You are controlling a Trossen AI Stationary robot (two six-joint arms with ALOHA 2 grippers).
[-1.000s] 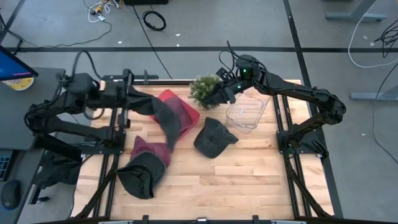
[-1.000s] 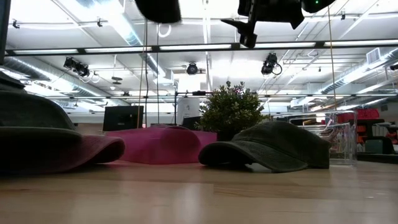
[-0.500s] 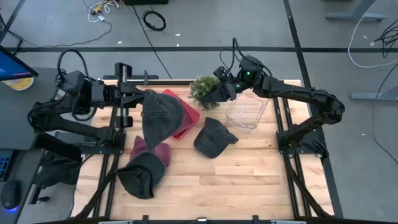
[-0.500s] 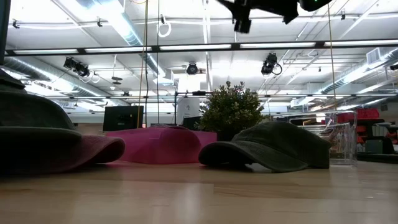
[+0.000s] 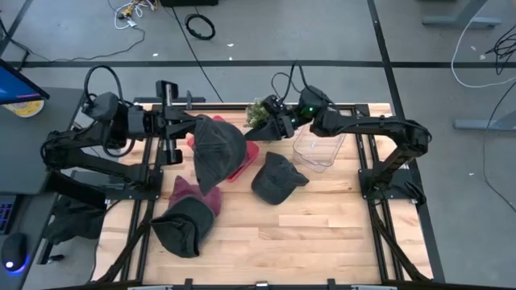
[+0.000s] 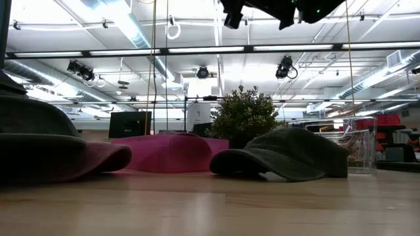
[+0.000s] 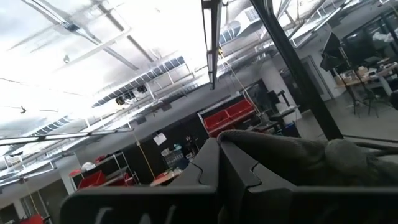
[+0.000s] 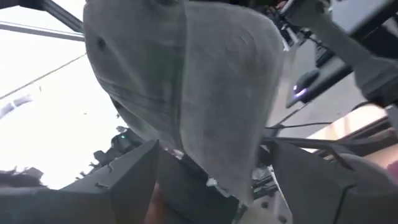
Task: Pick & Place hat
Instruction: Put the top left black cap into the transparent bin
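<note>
Left fingers (image 5: 187,129) clamped on the raised dark hat (image 5: 216,147), right fingers (image 5: 256,129) parted beside it.

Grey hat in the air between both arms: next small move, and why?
Probably close the right claw on the grey hat's edge. The left claw holds the hat aloft above the pink hat. The right claw is beside its far edge, and the right wrist view shows fabric between open fingers, so a handover grip looks ready.
</note>
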